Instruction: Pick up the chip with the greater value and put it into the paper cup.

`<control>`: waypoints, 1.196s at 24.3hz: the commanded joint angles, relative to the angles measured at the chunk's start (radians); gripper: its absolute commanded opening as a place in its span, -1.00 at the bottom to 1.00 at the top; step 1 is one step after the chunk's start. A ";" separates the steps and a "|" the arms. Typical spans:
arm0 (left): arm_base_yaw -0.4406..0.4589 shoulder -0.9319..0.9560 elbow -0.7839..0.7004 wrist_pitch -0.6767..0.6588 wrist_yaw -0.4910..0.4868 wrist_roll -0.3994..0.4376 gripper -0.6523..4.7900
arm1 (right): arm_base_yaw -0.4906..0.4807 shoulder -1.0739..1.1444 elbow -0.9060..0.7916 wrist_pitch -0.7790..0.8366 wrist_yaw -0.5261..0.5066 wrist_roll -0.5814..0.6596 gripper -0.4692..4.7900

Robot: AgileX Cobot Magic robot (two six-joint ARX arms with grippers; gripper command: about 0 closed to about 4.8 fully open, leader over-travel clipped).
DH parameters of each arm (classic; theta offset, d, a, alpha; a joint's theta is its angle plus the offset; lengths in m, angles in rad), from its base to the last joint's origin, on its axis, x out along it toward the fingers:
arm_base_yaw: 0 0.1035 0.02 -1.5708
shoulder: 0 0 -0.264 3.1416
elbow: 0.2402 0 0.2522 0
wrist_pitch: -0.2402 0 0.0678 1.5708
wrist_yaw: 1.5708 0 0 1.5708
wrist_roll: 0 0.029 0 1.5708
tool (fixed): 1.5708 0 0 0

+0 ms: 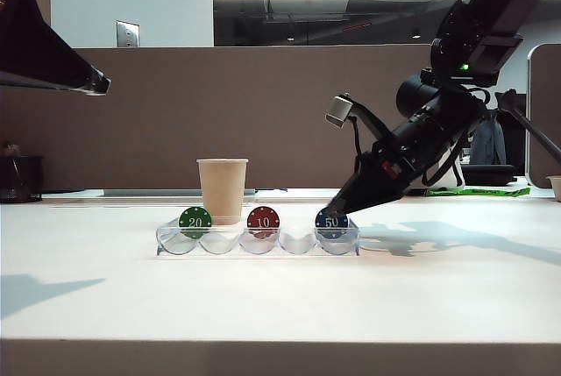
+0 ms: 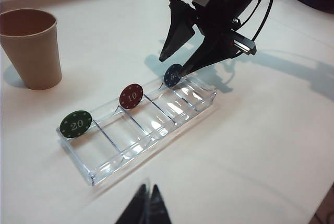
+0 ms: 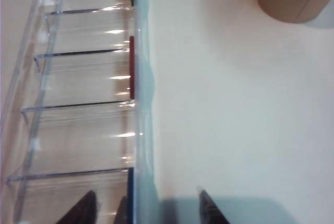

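A clear plastic scalloped tray (image 1: 259,243) lies across the pale counter (image 1: 280,297), its compartments in a row. Standing on edge in it are three round poker chips: a green one marked "20" (image 1: 195,221) in the end compartment at the left of the exterior view, a red one marked "10" (image 1: 263,219) in the middle compartment, and the small dark-blue chip with a white "50" (image 1: 331,222) in the end compartment at the right. A plain tan paper cup (image 1: 223,189) stands upright just behind the tray, between the green and red chips, apart from the tray.

The right hand (image 2: 176,65) slants down from the right, its black fingers spread wide with the tips at the blue chip's top edge, one finger on each side of the chip's edge line in its own wrist view; it grips nothing yet.

The left hand (image 2: 146,205) hangs high off to the left of the tray, fingertips pressed together, empty.
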 commanded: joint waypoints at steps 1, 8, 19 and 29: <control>0.002 -0.001 0.005 0.009 0.005 0.000 -0.78 | 0.003 -0.003 0.002 0.034 -0.009 0.048 0.14; 0.002 -0.001 0.005 0.008 0.004 0.000 -0.78 | 0.003 -0.003 0.002 0.021 -0.011 0.048 0.14; 0.002 -0.001 0.005 0.007 0.005 0.000 -0.78 | 0.003 -0.003 0.002 0.020 0.012 0.049 0.14; 0.002 -0.001 0.005 0.007 0.005 0.000 -0.78 | 0.003 -0.003 0.002 -0.008 0.012 0.049 0.03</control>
